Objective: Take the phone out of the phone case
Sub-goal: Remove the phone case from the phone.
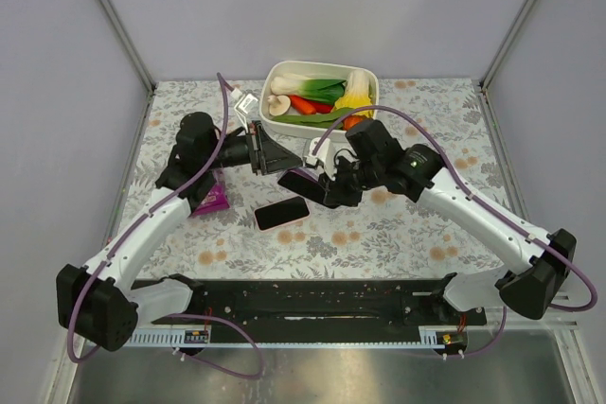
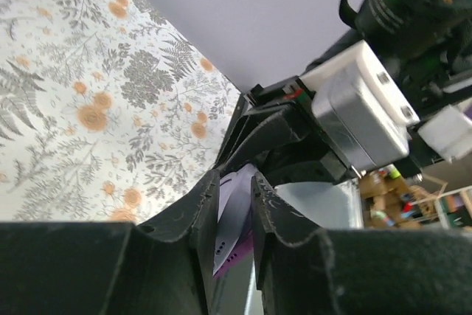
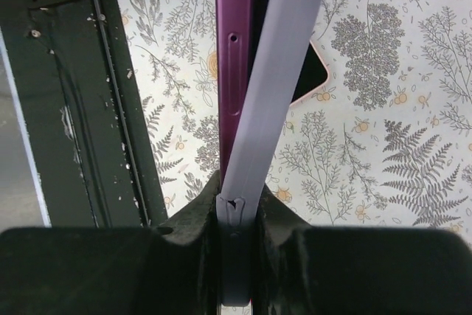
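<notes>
Desk [image 1: 417, 234]: keep the work over the bare floral patch at mid-frame of the top view, so anything that slips lands flat.
Tub [image 1: 322, 64]: stands at upper centre, full of vegetables. Pull away from it, toward the lower edge of the frame.
Right pincer [image 3: 237, 201]: clamped on the pale lavender strip I take for the phone case [image 3: 273, 71]. It should hold firm and act as the anchor.
Left pincer [image 2: 236, 189]: pressed together on a thin pale leaf with a purple line. I judge this to be the case's other end, though its fingers hide which layer they bite. It should peel the lip sideways, not tug straight.
Phone [image 3: 233, 71]: the glossy purple edge with a small hole lies touching the lavender strip, and both are held off the desk at the centre of the top view. Judged partly free; the top end is cut off at the frame edge.
Black slab [image 1: 282, 213]: lies on the desk just below the held pair. I cannot tell what it is.
Purple packet [image 1: 214, 198]: half hidden by the left arm.
</notes>
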